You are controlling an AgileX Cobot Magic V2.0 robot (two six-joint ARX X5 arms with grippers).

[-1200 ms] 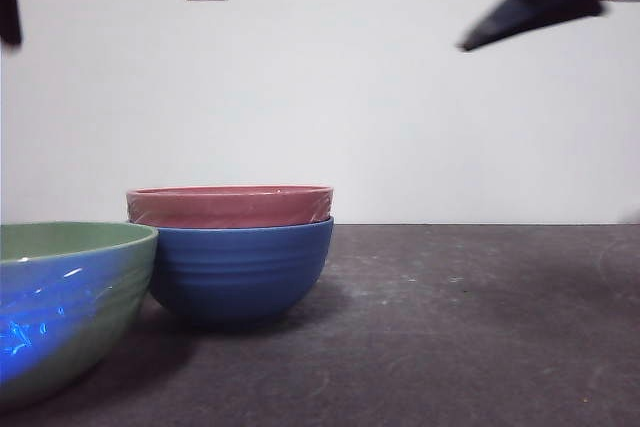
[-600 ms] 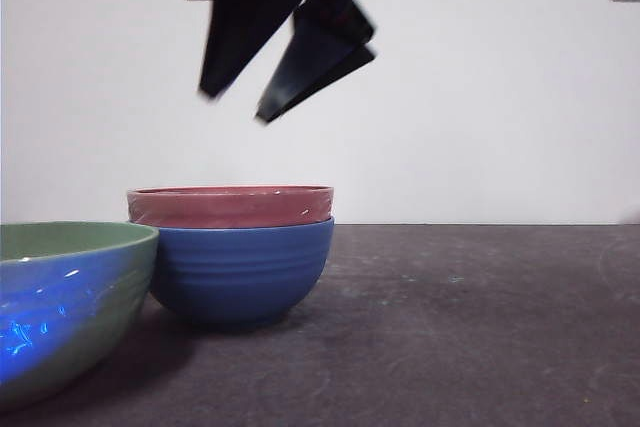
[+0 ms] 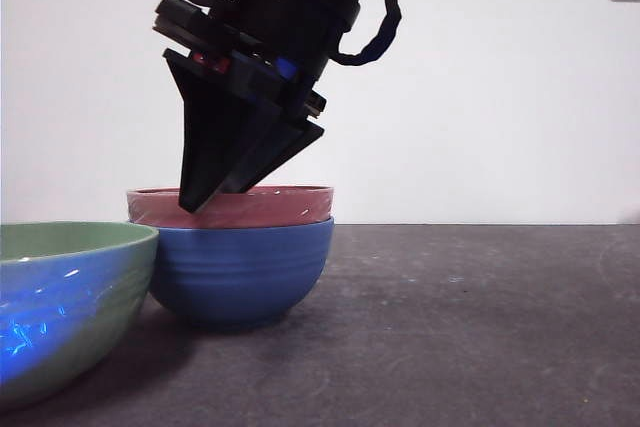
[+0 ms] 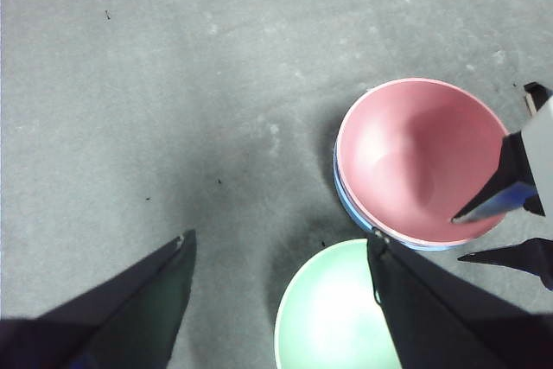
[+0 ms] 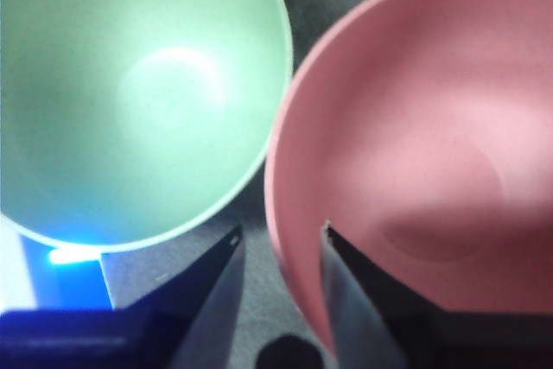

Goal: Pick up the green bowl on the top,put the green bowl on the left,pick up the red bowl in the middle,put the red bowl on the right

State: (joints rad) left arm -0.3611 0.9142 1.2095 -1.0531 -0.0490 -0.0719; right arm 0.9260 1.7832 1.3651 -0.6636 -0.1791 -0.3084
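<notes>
Front view: right gripper down at rim of glossy ridged pinkish-red bowl, which sits nested in glossy ridged blue bowl. Right wrist view: jaws slightly apart, straddling red rim, not clamped. Glossy pale green bowl sits just beside the stack on dark table. Left gripper partly open, holding nothing, above table.

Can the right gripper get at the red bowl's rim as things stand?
Probably yes. The right gripper is open, its jaws straddling the red bowl's rim, one inside, one outside. The green bowl sits apart beside it.
</notes>
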